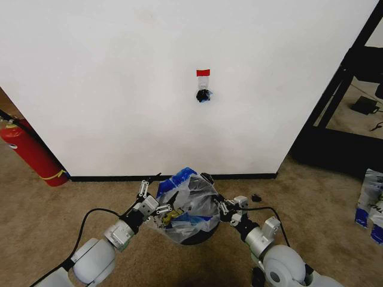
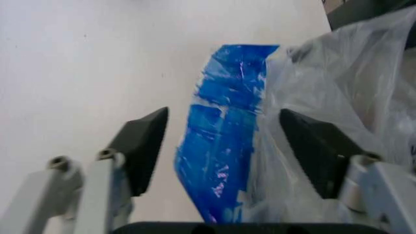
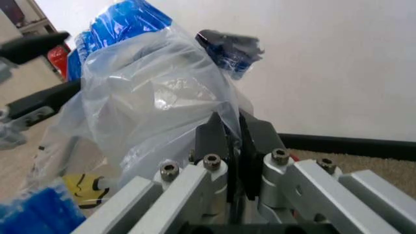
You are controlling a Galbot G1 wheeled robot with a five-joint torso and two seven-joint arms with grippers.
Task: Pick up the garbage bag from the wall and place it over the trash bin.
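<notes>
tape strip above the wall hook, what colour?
Red. The tape strip sits just above the black hook on the white wall; head view shows it best.

Two robot arms with rounded, glossy white shells and silver-grey metal wrist joints. A thin black cable loops along each forearm. The left gripper and right gripper have pale silver linkage bars fastened with round hex-socket screws, ending in flat, matte black wedge-shaped fingers.
</notes>
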